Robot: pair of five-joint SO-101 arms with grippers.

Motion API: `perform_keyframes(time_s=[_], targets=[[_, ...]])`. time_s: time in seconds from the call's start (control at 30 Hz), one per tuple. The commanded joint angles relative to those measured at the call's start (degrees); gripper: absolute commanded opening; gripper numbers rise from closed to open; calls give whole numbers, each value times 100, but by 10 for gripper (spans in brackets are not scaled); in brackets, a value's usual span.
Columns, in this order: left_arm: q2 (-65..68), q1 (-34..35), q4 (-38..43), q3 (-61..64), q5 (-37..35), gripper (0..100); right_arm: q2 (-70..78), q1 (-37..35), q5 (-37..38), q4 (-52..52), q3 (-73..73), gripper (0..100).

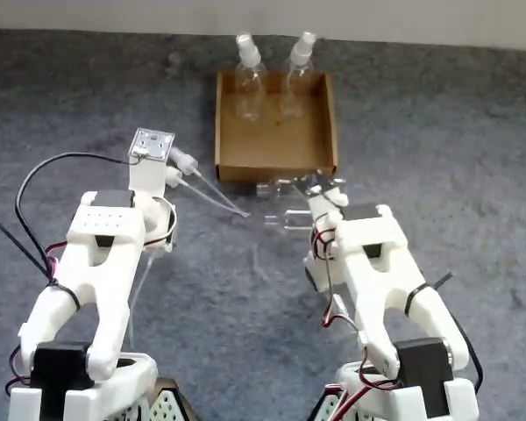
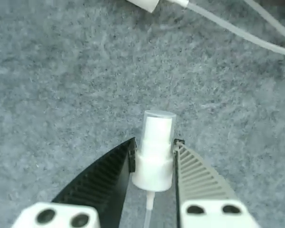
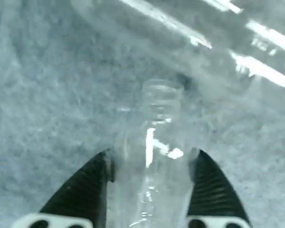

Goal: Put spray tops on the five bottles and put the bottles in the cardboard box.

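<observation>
While the spray top (image 2: 157,126) is clamped at its collar by the fingers of the left gripper (image 2: 155,143), the uncapped bottle (image 3: 160,102) is pinched across its body by those of the right gripper (image 3: 153,156), close before the cardboard box (image 1: 276,170). Risk: the dip tube (image 2: 148,211) may be caught on the neck rim and buckled, or the slick bottle twisted loose.

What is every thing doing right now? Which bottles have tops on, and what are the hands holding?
Capped bottles: standing upright in the box, spray tops on.
Cardboard box: open, holding those two bottles.
Left hand: shut on the held spray top.
Right hand: shut on the open bottle, which has no top.
Loose spray tops: lying on the carpet.
</observation>
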State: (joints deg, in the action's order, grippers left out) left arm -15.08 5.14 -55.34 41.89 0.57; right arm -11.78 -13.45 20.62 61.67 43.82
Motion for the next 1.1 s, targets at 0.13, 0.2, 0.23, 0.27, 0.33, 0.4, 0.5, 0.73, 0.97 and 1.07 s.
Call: perform_keyframes(time_s=[0.13, 0.2, 0.23, 0.27, 0.33, 0.4, 0.5, 0.73, 0.97, 1.07], targets=[[-13, -215, 448, -312, -70, 14, -84, 312, 888, -101, -22, 3], [-13, -356, 545, -312, -70, 14, -84, 303, 941, -101, -22, 3], [-13, -391, 624, -321, -70, 14, -84, 295, 949, -101, -22, 3], [-13, -418, 668, -374, -70, 14, -84, 286, 958, -101, -22, 3], [4, -462, 686, -488, -70, 14, -92, 224, 967, -110, -22, 3], [171, -558, 703, -541, -44, 15, -92, 110, 1116, -110, 40, 3], [646, -734, 695, -611, -26, 28, -92, -136, 1284, -110, 215, 3], [1578, -725, 607, -1165, -26, 126, -92, -180, 1284, -110, 251, 3], [1675, -743, 176, -1842, -9, 126, -92, -180, 1284, -110, 251, 3], [1675, -752, 457, -1604, 229, 126, -92, -180, 1284, -110, 242, 3]])
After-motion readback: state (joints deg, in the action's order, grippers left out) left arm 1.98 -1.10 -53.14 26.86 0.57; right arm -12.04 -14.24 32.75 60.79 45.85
